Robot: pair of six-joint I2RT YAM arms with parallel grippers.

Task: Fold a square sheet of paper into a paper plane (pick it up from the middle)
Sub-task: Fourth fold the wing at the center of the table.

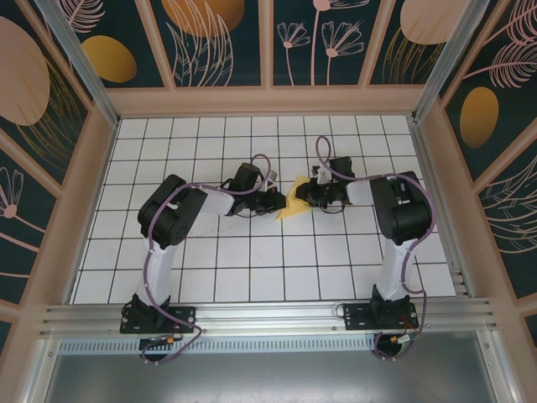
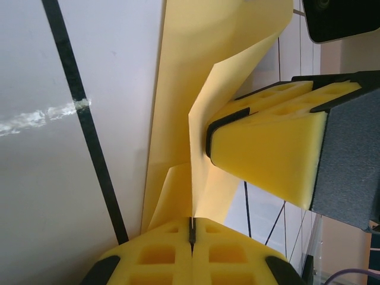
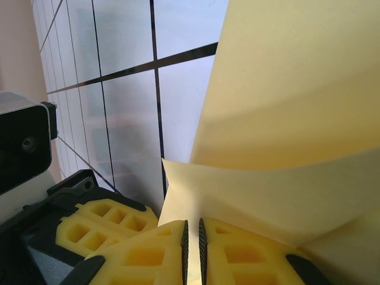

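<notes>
The square sheet of paper [image 1: 292,204] is yellow, creased and partly folded, and it lies on the tiled floor between both arms. My left gripper [image 1: 273,202] is shut, pinching a folded edge of the paper [image 2: 196,77] between its yellow fingertips [image 2: 172,243]. My right gripper [image 1: 310,196] comes from the other side, its jaws nearly together with a paper flap [image 3: 285,119] running down into the thin gap. The right gripper's fingers [image 2: 267,142] press against the sheet in the left wrist view. The left gripper's fingers [image 3: 101,225] lie low at the left in the right wrist view.
The white tiled floor [image 1: 252,260] with black grid lines spreads all round the grippers. Beige frame walls [image 1: 268,101] with dark floral panels close in the back and sides. A metal rail [image 1: 268,315] runs along the near edge by the arm bases.
</notes>
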